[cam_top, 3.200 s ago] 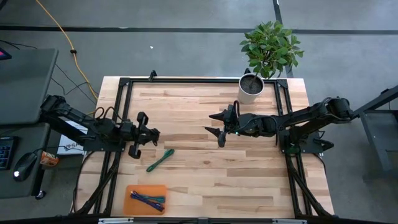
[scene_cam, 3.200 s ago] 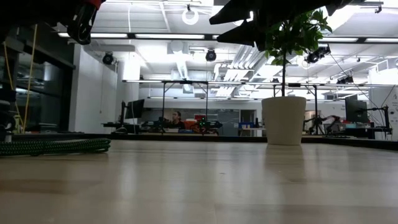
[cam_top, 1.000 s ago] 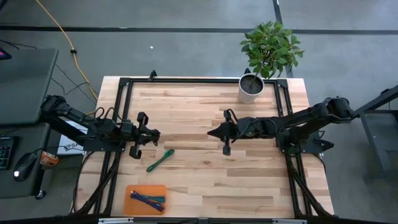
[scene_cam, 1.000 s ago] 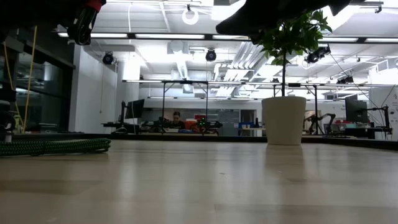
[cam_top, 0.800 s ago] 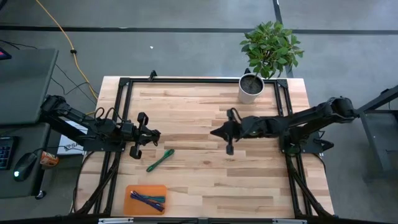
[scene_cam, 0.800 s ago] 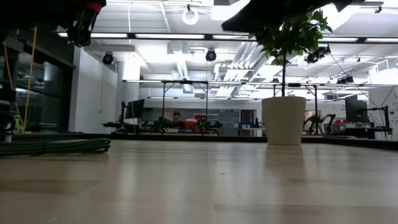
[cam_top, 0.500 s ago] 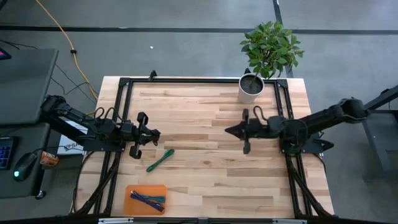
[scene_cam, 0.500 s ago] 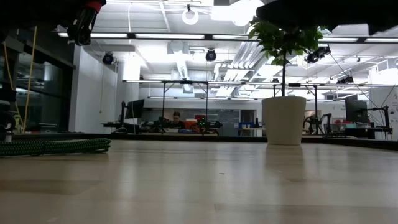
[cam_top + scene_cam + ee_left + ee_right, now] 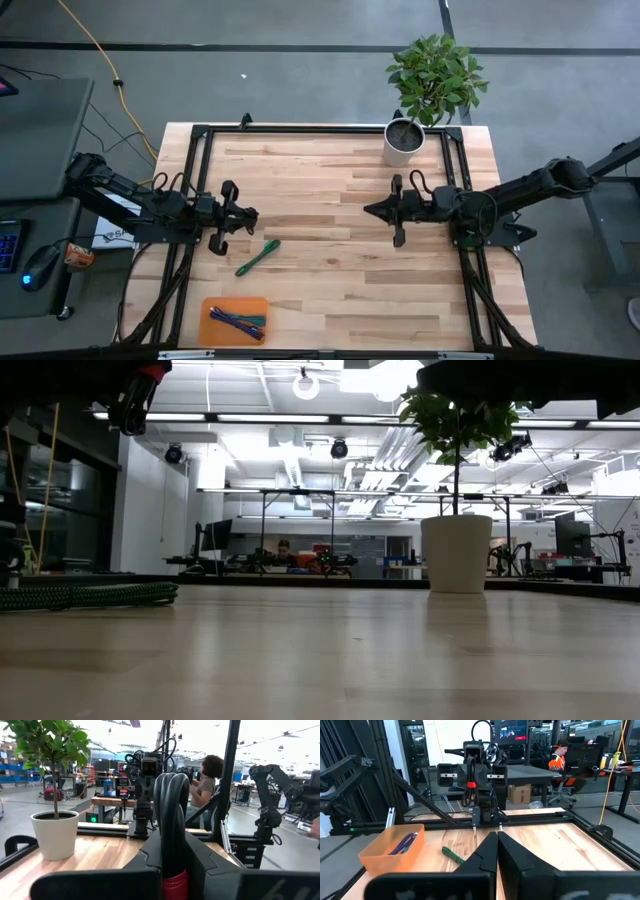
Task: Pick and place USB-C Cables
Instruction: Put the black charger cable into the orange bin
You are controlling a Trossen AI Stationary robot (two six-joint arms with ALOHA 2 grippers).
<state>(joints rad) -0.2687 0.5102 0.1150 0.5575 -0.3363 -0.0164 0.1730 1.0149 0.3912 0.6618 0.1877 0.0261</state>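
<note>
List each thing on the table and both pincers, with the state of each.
Green cable: loose on the table, outside the tray.
Orange tray: holds bundled cables.
Left pincer: shut on a red-and-black cable, above the table.
Right pincer: shut, empty.
Potted plant: upright at the far edge.
</note>
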